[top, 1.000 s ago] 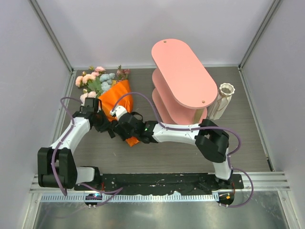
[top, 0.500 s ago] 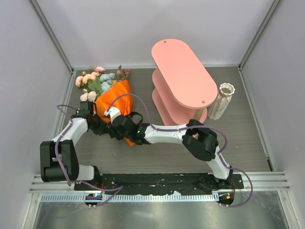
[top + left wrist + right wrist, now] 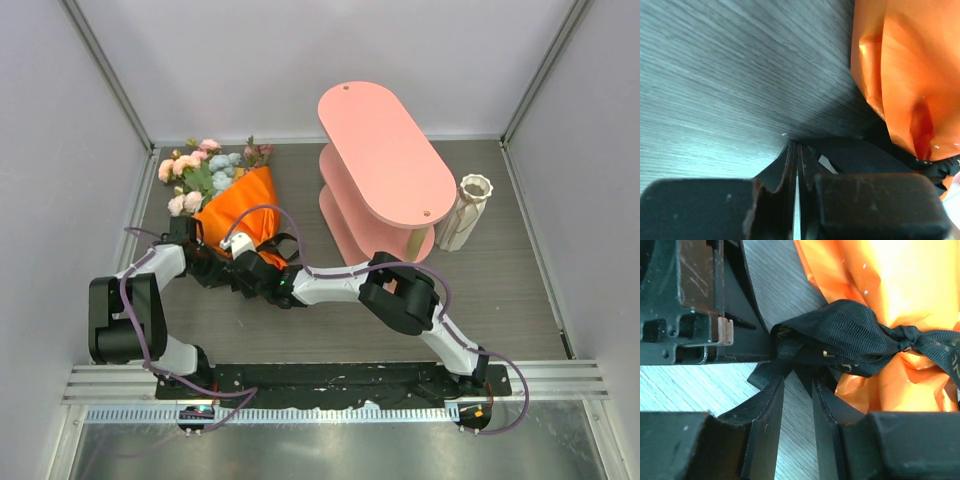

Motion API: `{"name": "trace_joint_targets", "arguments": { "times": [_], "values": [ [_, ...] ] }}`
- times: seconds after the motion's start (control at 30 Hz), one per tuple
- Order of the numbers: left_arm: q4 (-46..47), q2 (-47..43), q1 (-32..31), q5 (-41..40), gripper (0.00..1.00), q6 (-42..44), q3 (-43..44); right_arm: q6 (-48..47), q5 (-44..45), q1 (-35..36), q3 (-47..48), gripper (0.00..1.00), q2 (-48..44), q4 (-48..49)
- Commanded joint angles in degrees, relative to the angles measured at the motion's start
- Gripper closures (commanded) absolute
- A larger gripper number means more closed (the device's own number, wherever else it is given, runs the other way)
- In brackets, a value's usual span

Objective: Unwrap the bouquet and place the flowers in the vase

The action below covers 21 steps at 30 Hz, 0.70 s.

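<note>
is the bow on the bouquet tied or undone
Tied: in the right wrist view the black ribbon is knotted tight around the orange paper.

The left arm (image 3: 150, 275) is folded tight at the left, its elbow pulled back toward the near edge and its forearm reaching forward and to the right. The right arm (image 3: 335, 285) stretches low and long from its base, across to the left, elbow bent midway. Both wrists meet in front of the left arm's base, the grippers pointing at each other. The left gripper (image 3: 795, 150) has its jaws pressed together to a thin slit, pinching an end of the ribbon (image 3: 855, 340). The right gripper (image 3: 796, 385) has its jaws parted, a clear gap between them, tips just under the ribbon.
</note>
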Motion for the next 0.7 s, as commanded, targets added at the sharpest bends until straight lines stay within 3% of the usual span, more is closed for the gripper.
{"name": "trace_joint_targets", "arguments": {
  "times": [0.0, 0.5, 0.67],
  "values": [
    [1.4, 3.1, 0.8, -0.4, 0.94, -0.8, -0.7, 0.8, 4.8, -0.2, 1.4, 0.64, -0.2, 5.6],
    [1.3, 6.3, 0.8, -0.7, 0.96, -0.9, -0.7, -5.1, 12.6, 0.2, 2.1, 0.56, 3.3, 10.2],
    [1.3, 6.4, 0.8, -0.9, 0.96, -0.9, -0.5, -6.8, 14.3, 0.3, 0.9, 0.74, 2.6, 11.4]
  ]
}}
